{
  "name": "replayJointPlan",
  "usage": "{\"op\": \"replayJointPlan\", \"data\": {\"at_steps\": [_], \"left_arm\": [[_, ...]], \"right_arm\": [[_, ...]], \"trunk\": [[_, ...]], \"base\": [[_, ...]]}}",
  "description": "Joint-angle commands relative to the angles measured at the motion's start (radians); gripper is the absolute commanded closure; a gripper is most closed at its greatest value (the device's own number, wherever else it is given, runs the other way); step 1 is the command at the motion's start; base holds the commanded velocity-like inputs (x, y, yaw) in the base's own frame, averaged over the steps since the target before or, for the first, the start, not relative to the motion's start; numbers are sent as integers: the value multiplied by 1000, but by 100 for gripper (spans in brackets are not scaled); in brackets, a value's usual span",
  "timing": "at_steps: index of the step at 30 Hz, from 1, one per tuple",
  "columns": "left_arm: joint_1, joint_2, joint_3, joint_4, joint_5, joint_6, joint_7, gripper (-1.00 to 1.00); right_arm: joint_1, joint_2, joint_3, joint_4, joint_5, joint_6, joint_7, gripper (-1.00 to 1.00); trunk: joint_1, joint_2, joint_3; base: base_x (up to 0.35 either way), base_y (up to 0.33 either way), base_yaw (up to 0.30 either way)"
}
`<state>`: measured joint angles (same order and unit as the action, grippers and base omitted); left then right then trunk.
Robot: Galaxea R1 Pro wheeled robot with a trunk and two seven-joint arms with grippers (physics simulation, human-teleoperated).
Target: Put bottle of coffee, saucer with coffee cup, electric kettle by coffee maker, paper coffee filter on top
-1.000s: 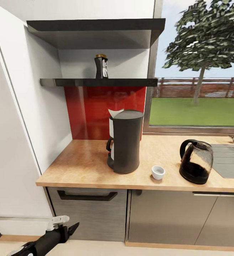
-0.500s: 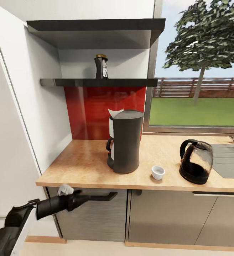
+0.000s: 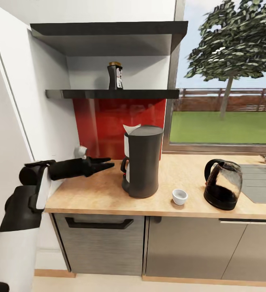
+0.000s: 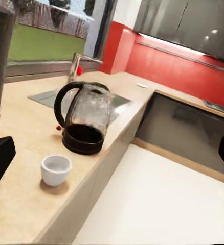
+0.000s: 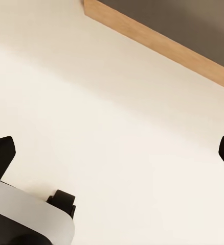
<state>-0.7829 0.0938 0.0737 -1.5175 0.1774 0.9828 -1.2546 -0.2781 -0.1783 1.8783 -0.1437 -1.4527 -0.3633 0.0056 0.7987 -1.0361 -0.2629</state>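
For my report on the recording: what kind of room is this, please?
Most likely a home kitchen: a wood-grain kitchen countertop over grey cabinets, a coffee maker and an electric kettle on it, and a sink under the window.

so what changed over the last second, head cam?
The left arm rose from floor level, past the drawer front, to countertop height; the left gripper now hovers open and empty over the kitchen countertop, pointing toward the coffee maker. Nothing was grasped or released. The bottle of coffee on the kitchen shelf, the coffee cup and the electric kettle stayed put.
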Motion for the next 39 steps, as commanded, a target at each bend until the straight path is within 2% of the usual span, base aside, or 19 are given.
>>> {"op": "replayJointPlan", "data": {"at_steps": [1,4,6,7,8,9,10,11,12,13,14,19,22,24,25,26,29,35,39], "left_arm": [[-38,-11,-5,2,1,9,-1,-100],[-134,-50,-16,16,-1,11,0,-100],[-246,-97,-20,66,-15,11,24,-100],[-279,-108,-21,84,-23,12,39,-100],[-410,-157,-22,163,-53,12,147,-100],[-438,-170,-22,180,-58,12,183,-100],[-513,-197,-23,223,-69,13,309,-100],[-559,-209,-23,247,-72,12,406,-100],[-580,-214,-23,260,-74,12,458,-100],[-621,-221,-23,294,-75,12,564,-100],[-641,-224,-23,311,-76,12,615,-100],[-757,-232,-23,400,-82,10,812,-100],[-804,-235,-23,434,-100,10,869,-100],[-839,-245,-28,455,-149,10,962,-100],[-852,-262,-35,463,-197,10,1044,-100],[-857,-268,-38,466,-220,10,1086,-100],[-868,-268,-44,472,-281,10,1202,-100],[-875,-268,-46,465,-319,9,1269,-100],[-875,-268,-40,442,-330,8,1290,-100]], "right_arm": [[-1,-1,7,-2,-11,-3,1,-100],[-1,-1,7,-2,-11,-3,1,-100],[-1,-1,7,-2,-11,-3,1,-100],[-1,-1,7,-2,-11,-3,1,-100],[-1,-1,7,-2,-11,-3,1,-100],[-1,-1,7,-2,-11,-3,1,-100],[-1,-1,7,-2,-11,-3,1,-100],[-1,-1,7,-2,-11,-3,1,-100],[-1,-1,8,-2,-11,-2,1,-100],[-1,-2,8,-2,-11,-2,2,-100],[-1,-2,8,-2,-11,-1,2,-100],[0,-2,8,1,-11,-1,3,-100],[1,-3,8,6,-11,-1,3,-100],[2,-3,8,9,-11,-1,3,-100],[2,-3,8,10,-11,-1,3,-100],[2,-3,8,10,-11,-1,3,-100],[2,-3,8,12,-11,-2,3,-100],[9,-3,11,12,-11,-2,3,-100],[47,-2,21,12,-11,-1,2,-100]], "trunk": [[0,-1,-1],[0,-1,-1],[0,-1,-1],[0,-1,-1],[0,-1,-1],[0,-1,-1],[0,-1,-1],[0,-1,-1],[0,-1,-1],[0,-1,-1],[0,-1,-1],[0,-1,-1],[0,-1,-1],[0,-1,-1],[0,-1,-1],[0,-1,-1],[0,-1,-1],[0,-1,-1],[0,-1,-1]], "base": [[0,0,0],[0,0,0],[0,0,0],[0,0,0],[0,0,0],[0,0,0],[0,0,0],[0,0,0],[0,0,0],[0,0,0],[0,0,0],[0,0,0],[0,0,0],[0,0,0],[0,0,0],[0,0,0],[0,0,0],[0,0,0],[0,0,0]]}}
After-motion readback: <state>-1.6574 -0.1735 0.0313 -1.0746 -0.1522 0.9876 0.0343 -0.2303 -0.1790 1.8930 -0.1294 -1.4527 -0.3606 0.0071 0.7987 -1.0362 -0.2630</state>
